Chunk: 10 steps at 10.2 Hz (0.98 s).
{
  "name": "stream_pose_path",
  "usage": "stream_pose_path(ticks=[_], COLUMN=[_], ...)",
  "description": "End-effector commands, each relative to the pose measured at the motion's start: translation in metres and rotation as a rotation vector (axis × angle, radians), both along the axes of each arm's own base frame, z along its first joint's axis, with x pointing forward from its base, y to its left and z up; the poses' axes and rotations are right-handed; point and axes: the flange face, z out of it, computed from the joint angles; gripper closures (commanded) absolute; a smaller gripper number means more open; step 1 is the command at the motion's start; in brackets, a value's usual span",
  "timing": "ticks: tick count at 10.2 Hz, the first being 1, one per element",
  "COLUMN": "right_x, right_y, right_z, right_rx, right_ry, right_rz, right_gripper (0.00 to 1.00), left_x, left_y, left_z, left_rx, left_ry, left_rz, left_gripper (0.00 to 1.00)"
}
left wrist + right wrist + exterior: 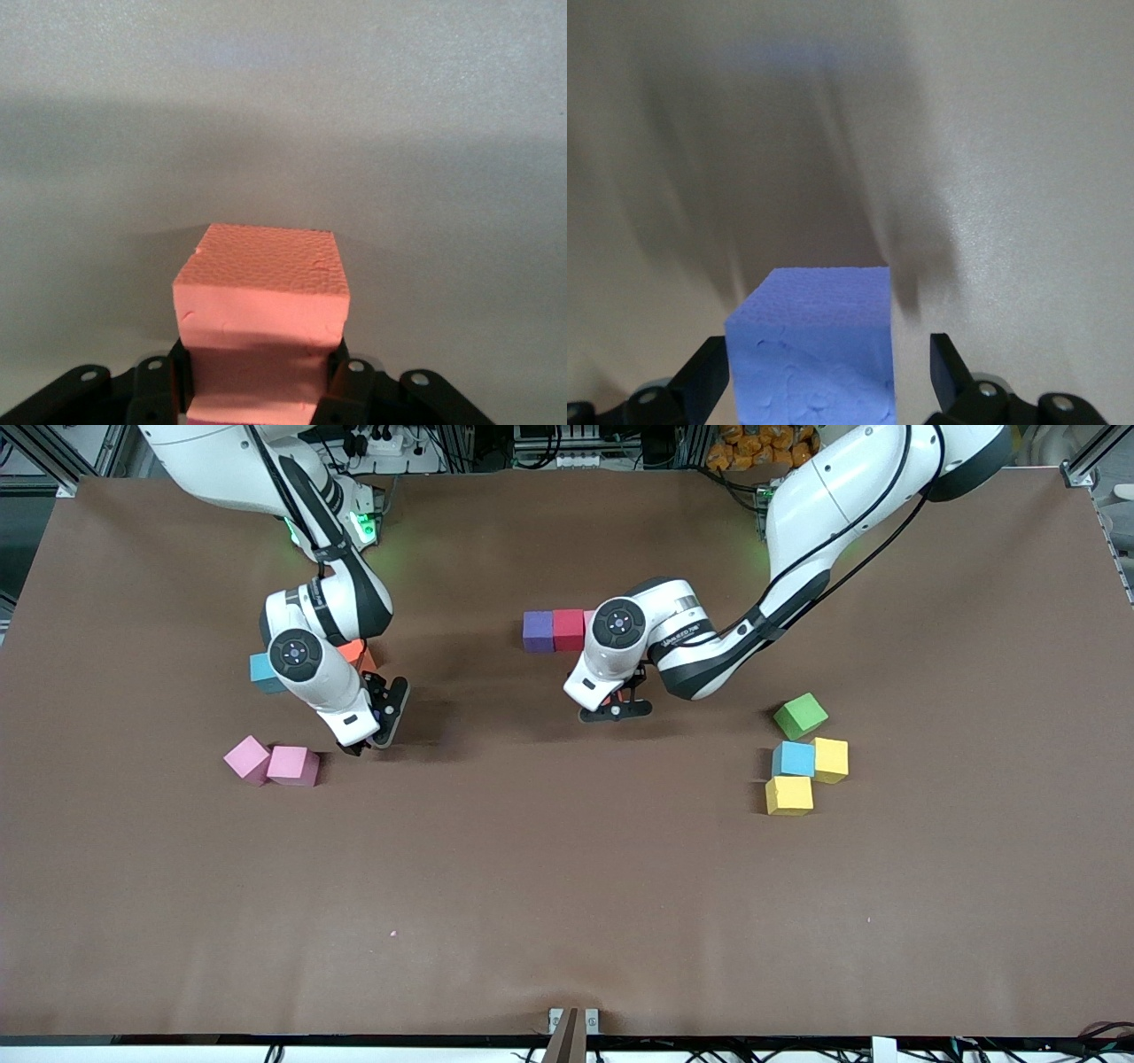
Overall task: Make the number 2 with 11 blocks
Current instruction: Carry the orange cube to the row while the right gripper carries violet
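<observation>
Desk (567, 886): brown, matte, a few soft creases.
Blocks: small foam cubes, pitted matte faces, square edges.
Left pincer (616, 710): over the mid-desk, clenched on a pink block (261, 301) whose grainy top face pokes out past the fingers (347, 382).
Right pincer (376, 722): jaws spread wide, with a purple block (813, 354) between the fingers (950, 367); whether they touch it, I can't tell.
Row begun: purple cube (537, 631) touching a red cube (569, 629), the pair lying along the desk's length, near the bases.
Pink pair (271, 763): touching, toward the right arm's end.
Cluster: two yellow cubes (789, 794) around a light blue cube (793, 759); a green cube (800, 716) sits twisted, just beside.
</observation>
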Motion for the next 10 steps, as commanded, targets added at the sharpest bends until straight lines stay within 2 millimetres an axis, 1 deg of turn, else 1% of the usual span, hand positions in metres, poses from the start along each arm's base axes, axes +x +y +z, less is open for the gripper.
stream_pose_path(ticks=[1, 4, 5, 6, 7, 8, 9, 10], right_x=[-0.003, -0.004, -0.003, -0.004, -0.004, -0.002, 0.001, 0.005], right_y=[-0.001, -0.002, -0.003, -0.002, -0.002, -0.002, 0.0, 0.005], right_z=[-0.004, -0.006, -0.006, -0.006, -0.006, -0.004, 0.0, 0.004], right_rx=[0.014, 0.012, 0.012, 0.012, 0.012, 0.014, 0.017, 0.021], right_ry=[0.001, 0.005, 0.005, 0.005, 0.005, 0.001, -0.007, -0.019], right_rz=[0.009, 0.007, 0.006, 0.007, 0.007, 0.007, 0.012, 0.021], right_gripper=[0.0, 0.0, 0.07, 0.34, 0.49, 0.5, 0.5, 0.5], left_x=[-0.013, -0.022, -0.024, -0.025, -0.026, -0.026, -0.025, -0.022], left_y=[0.003, 0.002, 0.002, 0.001, 0.0, 0.0, 0.0, 0.001], left_z=[-0.009, -0.012, -0.012, -0.012, -0.013, -0.012, -0.012, -0.01], left_rx=[0.018, 0.026, 0.028, 0.028, 0.029, 0.029, 0.029, 0.032], left_ry=[-0.007, -0.003, -0.007, -0.008, -0.007, -0.007, -0.008, -0.01], left_rz=[-0.026, -0.046, -0.053, -0.057, -0.059, -0.058, -0.055, -0.047], left_gripper=[0.85, 0.85, 0.84, 0.83, 0.81, 0.76, 0.25, 0.0])
